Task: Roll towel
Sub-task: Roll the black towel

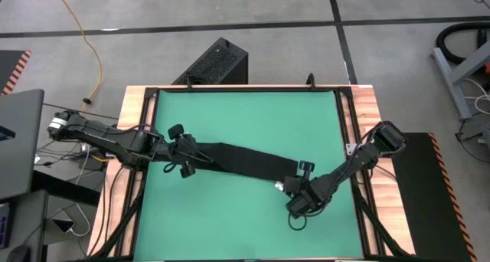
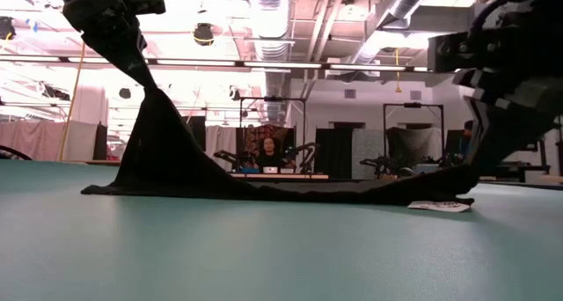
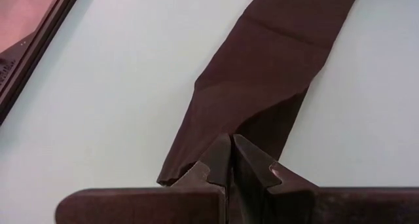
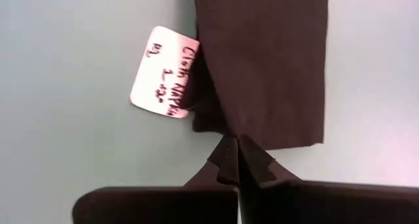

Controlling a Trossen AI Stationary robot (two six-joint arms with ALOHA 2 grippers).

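Note:
The black towel (image 1: 245, 161) lies as a long narrow strip across the green mat (image 1: 245, 112), running from left to right. Its white tag (image 4: 167, 73) rests on the mat beside the right end. My left gripper (image 1: 190, 151) is shut on the left end and holds part of it above the mat. From there the cloth slopes down (image 2: 163, 151) to the middle part, which lies flat. My right gripper (image 4: 237, 144) is shut at the towel's right end, low over the mat. My left gripper pinches the towel's gathered left end (image 3: 226, 129) between its two fingers, slanting down from the table's left. The pinched part is lifted clear and the cloth hangs in a widening fold below the fingers down to the mat. My right gripper pinches the towel's right end at its short edge (image 4: 245, 133), near the tag-side corner, with only its fingertips. The fingers slant down from the table's right. The end (image 2: 457, 188) rises only slightly off the mat; one layer or several, I cannot tell.
A black ribbed box (image 1: 218, 63) stands just past the table's far edge. Wooden rails (image 1: 139, 101) border the mat on left and right. A laptop (image 1: 19, 139) sits left of the table. A person (image 2: 266, 151) sits far off in the room behind.

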